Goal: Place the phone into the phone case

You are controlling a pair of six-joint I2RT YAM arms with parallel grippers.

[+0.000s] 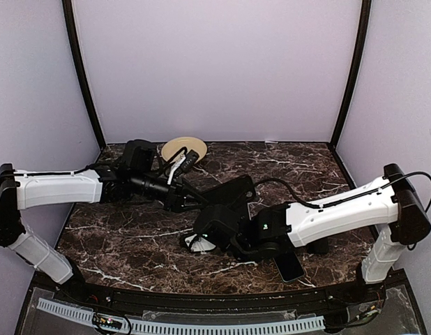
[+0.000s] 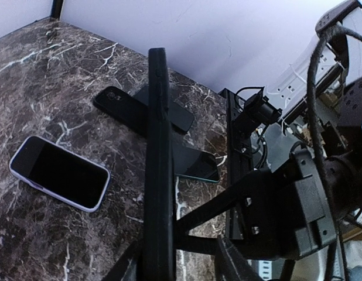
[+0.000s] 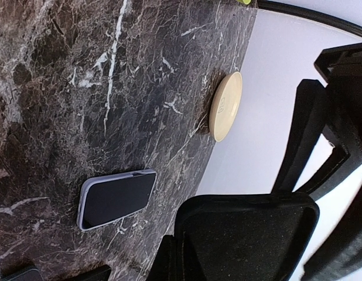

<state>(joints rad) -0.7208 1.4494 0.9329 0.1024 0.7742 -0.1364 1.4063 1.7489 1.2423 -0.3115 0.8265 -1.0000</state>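
Observation:
My right gripper [image 1: 217, 229] [image 3: 180, 260] is shut on the rim of the black phone case [image 1: 231, 191] [image 3: 246, 237] and holds it tilted above the table, with its speckled inside facing the right wrist camera. In the left wrist view the phone case [image 2: 157, 158] stands edge-on between the fingers of my left gripper [image 1: 190, 202] [image 2: 178, 257]. The case is close to the left finger, with a gap to the right one, so that gripper is open. A bare dark phone with a teal edge [image 2: 198, 168] [image 1: 292, 265] lies flat on the table, partly hidden behind the case.
A phone in a pale lavender case [image 2: 59, 173] [image 3: 116, 199] [image 1: 194, 243] lies screen-up on the dark marble table [image 1: 132, 237]. Another black phone or case [image 2: 140, 108] lies farther off. A beige disc [image 1: 183, 148] [image 3: 225, 106] rests by the back wall.

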